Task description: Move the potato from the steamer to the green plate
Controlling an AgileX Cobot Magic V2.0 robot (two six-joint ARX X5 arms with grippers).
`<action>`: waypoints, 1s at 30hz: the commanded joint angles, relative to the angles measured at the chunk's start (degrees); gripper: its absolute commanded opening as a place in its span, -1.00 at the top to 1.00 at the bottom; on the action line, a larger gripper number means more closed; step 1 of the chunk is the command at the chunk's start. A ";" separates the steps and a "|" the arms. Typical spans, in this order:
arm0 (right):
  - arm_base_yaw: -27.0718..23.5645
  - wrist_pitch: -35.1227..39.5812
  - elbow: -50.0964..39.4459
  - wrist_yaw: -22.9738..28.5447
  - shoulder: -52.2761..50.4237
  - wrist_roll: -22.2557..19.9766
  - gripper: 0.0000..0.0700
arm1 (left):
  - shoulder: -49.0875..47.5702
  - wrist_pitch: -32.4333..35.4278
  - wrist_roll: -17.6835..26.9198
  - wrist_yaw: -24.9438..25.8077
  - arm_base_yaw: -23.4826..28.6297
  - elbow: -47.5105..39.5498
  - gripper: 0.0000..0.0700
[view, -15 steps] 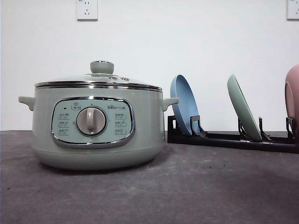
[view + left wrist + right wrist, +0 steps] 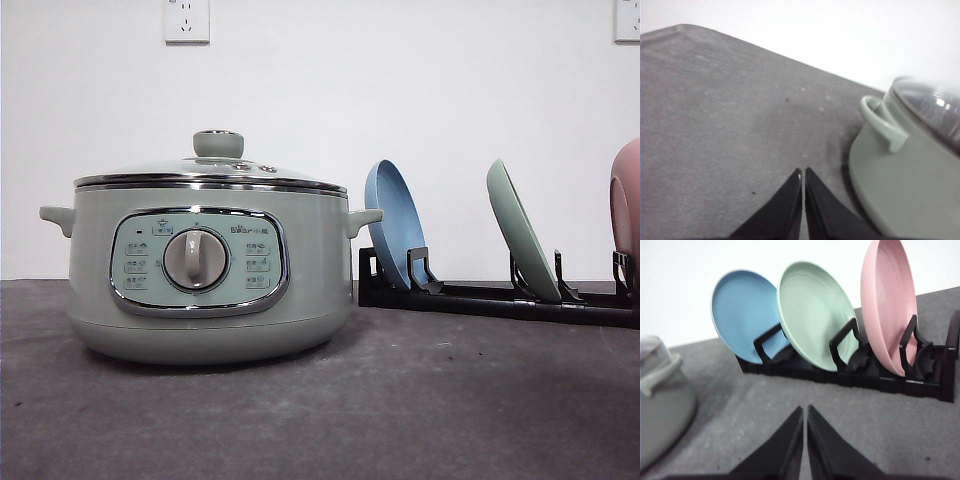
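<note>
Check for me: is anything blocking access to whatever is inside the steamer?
Yes. The glass lid sits closed on the steamer, so the inside is covered. The green plate also stands upright in the black rack, not flat.

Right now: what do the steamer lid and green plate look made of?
Steamer lid: clear and glinting with a chrome rim, likely glass; its knob is opaque sage green. Green plate: matte, uniform mint with soft concentric rings, probably plastic or melamine, though ceramic can't be excluded.

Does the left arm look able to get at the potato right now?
Probably not yet. The glass lid sits closed on the steamer, covering whatever is inside, and the left tool is shut, low beside the pot.
</note>
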 commanded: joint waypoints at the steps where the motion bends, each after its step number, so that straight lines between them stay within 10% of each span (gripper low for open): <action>1: 0.07 1.10 0.15 0.24 -0.13 2.89 1.00 | -0.11 0.63 -3.88 0.00 0.09 1.51 1.00; 17: 0.09 -3.92 16.83 3.54 2.33 2.21 1.00 | 5.69 -3.71 -4.38 2.19 0.09 20.80 1.00; 30: 0.13 -18.48 36.68 -2.31 16.83 -6.62 1.00 | 21.31 -18.30 6.94 14.78 0.00 39.65 1.00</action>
